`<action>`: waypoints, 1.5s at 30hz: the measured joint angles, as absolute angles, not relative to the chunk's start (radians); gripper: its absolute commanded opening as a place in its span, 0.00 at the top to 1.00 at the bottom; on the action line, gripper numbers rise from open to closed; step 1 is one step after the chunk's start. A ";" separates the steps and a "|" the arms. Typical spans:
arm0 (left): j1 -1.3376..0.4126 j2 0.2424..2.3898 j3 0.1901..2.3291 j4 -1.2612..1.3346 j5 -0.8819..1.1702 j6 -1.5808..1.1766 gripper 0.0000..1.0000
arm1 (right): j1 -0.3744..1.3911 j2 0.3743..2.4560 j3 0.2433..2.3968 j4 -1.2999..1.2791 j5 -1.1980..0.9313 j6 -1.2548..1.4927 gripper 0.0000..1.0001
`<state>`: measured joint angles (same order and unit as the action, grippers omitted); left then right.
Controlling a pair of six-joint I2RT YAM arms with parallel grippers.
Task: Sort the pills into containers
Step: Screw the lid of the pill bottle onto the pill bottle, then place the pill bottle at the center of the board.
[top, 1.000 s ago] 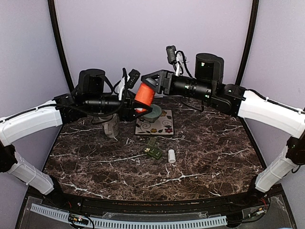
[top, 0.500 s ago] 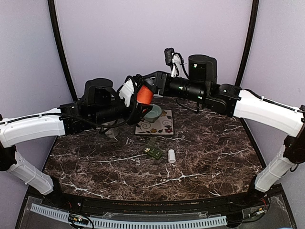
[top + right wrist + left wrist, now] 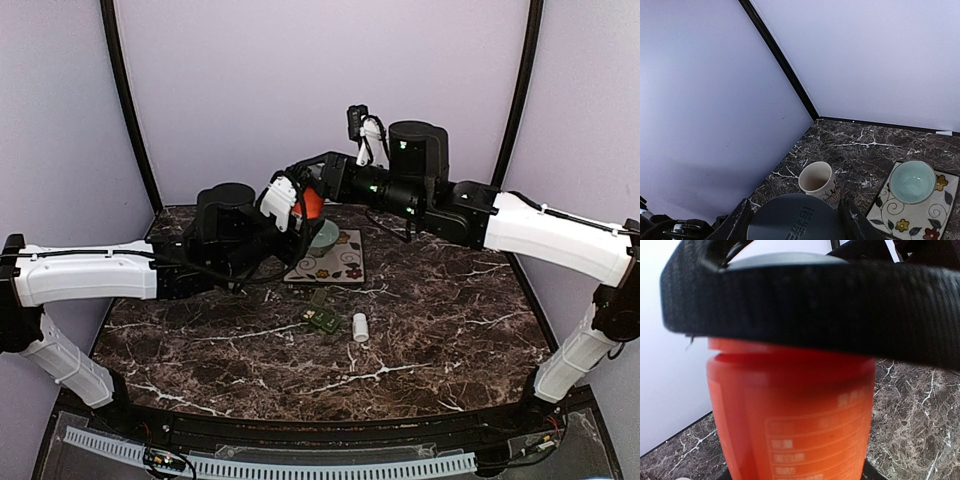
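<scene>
An orange bottle [image 3: 311, 204] hangs in the air over the back of the table, between both grippers. My left gripper [image 3: 297, 217] is shut on its body, which fills the left wrist view [image 3: 790, 425]. My right gripper [image 3: 318, 188] is shut on its dark grey cap [image 3: 795, 220], with a finger [image 3: 852, 220] on each side of it. The containers, a small dark green pill box [image 3: 321, 318], lie on the table in front of the tile. No pills show in any view.
A pale green bowl [image 3: 323, 236] [image 3: 912, 181] sits on a flowered tile [image 3: 335, 266] [image 3: 907, 220]. A cream mug [image 3: 817, 180] stands left of it, behind my left arm in the top view. A small white cylinder [image 3: 360, 326] lies right of the pill box.
The left arm has swung right and forward, and its wrist now covers most of the bottle. The right arm has shifted slightly left. Both grips are unchanged.
</scene>
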<state>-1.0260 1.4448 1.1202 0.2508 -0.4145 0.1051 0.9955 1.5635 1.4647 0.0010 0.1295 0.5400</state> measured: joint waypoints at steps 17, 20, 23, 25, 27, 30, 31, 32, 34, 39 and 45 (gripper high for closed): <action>-1.039 1.420 1.072 0.260 -0.385 0.065 0.50 | 1.015 1.538 1.427 0.007 0.173 0.550 1.00; -1.040 1.414 1.058 0.260 -0.377 0.056 0.49 | 1.018 1.538 1.420 0.003 0.181 0.554 1.00; -1.042 1.406 1.046 0.260 -0.372 0.048 0.46 | 1.021 1.537 1.414 0.003 0.182 0.556 1.00; -1.042 1.404 1.044 0.260 -0.366 0.044 0.44 | 1.022 1.534 1.410 0.004 0.184 0.558 1.00; -1.042 1.403 1.042 0.260 -0.358 0.039 0.41 | 1.022 1.530 1.402 0.005 0.188 0.561 1.00; -1.040 1.391 1.037 0.260 -0.355 0.024 0.38 | 1.022 1.525 1.393 0.009 0.188 0.571 1.00; -1.040 1.387 1.037 0.260 -0.355 0.021 0.37 | 1.022 1.525 1.392 0.010 0.188 0.575 1.00; -1.040 1.383 1.037 0.264 -0.355 0.015 0.35 | 1.022 1.523 1.390 0.008 0.190 0.575 1.00; -1.040 1.370 1.037 0.274 -0.352 0.010 0.33 | 1.021 1.522 1.383 -0.004 0.204 0.574 1.00; -1.036 1.309 1.035 0.318 -0.353 -0.005 0.32 | 1.008 1.522 1.349 -0.088 0.241 0.558 1.00; -1.030 1.271 1.039 0.376 -0.356 -0.017 0.32 | 0.997 1.523 1.316 -0.180 0.265 0.551 1.00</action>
<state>-1.0302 1.2709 1.0386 0.3756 -0.3565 -0.0166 0.9970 1.5227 1.3159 -0.1799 0.2653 0.5510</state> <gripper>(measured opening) 0.683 0.514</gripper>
